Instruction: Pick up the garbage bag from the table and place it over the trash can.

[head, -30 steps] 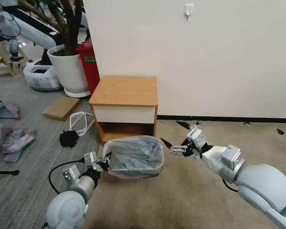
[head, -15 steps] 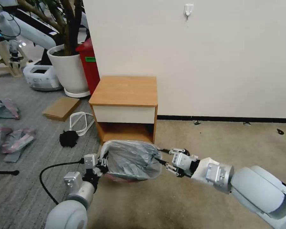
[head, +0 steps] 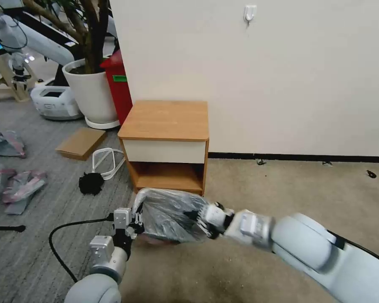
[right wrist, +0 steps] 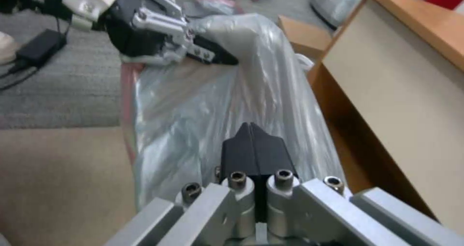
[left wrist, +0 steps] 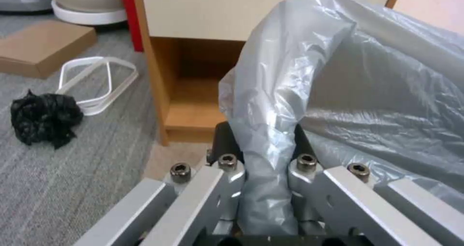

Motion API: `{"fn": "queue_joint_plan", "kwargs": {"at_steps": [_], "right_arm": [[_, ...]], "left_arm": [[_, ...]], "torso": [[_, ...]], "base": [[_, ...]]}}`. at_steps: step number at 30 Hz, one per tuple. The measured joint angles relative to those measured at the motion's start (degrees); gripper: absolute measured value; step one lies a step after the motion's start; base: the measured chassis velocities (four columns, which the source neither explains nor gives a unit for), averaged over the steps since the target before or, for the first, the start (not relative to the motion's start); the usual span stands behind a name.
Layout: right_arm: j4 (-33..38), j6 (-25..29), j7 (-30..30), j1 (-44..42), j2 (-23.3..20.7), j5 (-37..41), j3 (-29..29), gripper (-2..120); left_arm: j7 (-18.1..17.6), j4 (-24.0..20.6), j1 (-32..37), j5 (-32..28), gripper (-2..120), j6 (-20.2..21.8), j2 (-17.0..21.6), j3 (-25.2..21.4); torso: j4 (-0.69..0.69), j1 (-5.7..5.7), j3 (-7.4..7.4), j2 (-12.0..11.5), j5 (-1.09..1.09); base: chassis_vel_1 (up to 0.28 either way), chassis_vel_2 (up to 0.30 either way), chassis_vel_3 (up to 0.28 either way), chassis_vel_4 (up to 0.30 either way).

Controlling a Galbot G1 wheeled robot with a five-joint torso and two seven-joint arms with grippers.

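Observation:
The grey translucent garbage bag (head: 170,214) bulges on the floor in front of the table (head: 164,120), with a pink band low at its near side. The trash can is hidden under the bag. My left gripper (head: 135,219) is shut on the bag's left edge; in the left wrist view a fold of the bag (left wrist: 270,104) runs between the left gripper's (left wrist: 263,135) fingers. My right gripper (head: 196,216) presses into the bag's right side. In the right wrist view the right gripper (right wrist: 249,128) is shut, its tips on the bag (right wrist: 193,104), facing the left gripper (right wrist: 203,53).
A white plant pot (head: 92,90) and a red bin (head: 118,84) stand left of the table. A cardboard piece (head: 81,143), a white loop (head: 107,162), a black clump (head: 90,184) and crumpled bags (head: 23,185) lie on the grey carpet. The beige floor (head: 290,189) to the right is open.
My right gripper swung left from beside the bag, open, into the bag's right side and shut. The bag got narrower. The left gripper stayed about in place, still holding.

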Motion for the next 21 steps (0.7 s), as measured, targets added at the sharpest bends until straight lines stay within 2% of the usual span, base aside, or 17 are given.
{"fn": "queue_joint_plan", "kwargs": {"at_steps": [2, 11, 21], "right_arm": [[-1.99, -1.27, 0.24, 2.76, 1.21, 0.75, -2.97, 0], [-8.13, -3.83, 0.31, 9.34, 2.83, 2.34, -9.5, 0], [-9.95, -9.91, 0.63, 13.12, 3.36, 2.78, -12.9, 0]], "left_arm": [[0.03, 0.23, -0.02, 0.13, 6, -0.09, -0.14, -0.04], [0.48, 0.92, -0.55, 0.95, 6, -0.81, -0.56, 0.02], [0.9, 1.41, -1.17, 3.16, 6, -1.8, -1.15, 0.53]], "torso": [[0.0, 0.0, 0.0, 0.0, -0.01], [-0.01, 0.0, 0.0, 0.0, 0.0], [-0.01, 0.01, 0.0, 0.0, 0.0]], "base": [[0.0, 0.0, 0.0, 0.0], [0.0, 0.0, 0.0, 0.0], [0.0, 0.0, 0.0, 0.0]]}}
